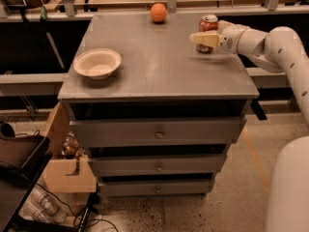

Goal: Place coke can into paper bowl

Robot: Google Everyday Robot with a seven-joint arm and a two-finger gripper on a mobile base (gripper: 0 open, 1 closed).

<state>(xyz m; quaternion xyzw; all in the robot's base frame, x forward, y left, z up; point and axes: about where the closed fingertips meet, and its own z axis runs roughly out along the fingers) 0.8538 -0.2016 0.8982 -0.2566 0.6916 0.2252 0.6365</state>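
From my feed, the gripper (205, 38) sits over the back right part of the desk (159, 66), reaching in from the right on the end of the white arm (270, 42). It is right up against the coke can (209, 22). The pale tip of the gripper crosses the lower half of the can, while the red body and silver top show above it. I cannot tell whether the jaws are closed on the can or merely stand at its sides.

The coke can stands upright near the desk's back right corner. The paper bowl (97, 63) rests right way up toward the left edge of the desk, nearer the front and well apart from the can, with bare grey surface between the two. I see nothing inside the bowl.

An orange ball (158, 12) lies at the back edge, about mid-width — to the left of the can and not touching it.

Below the top, three drawers (157, 132) are stacked, each with a small round knob. A cardboard box (67, 173) sits on the floor against the desk's lower left side.
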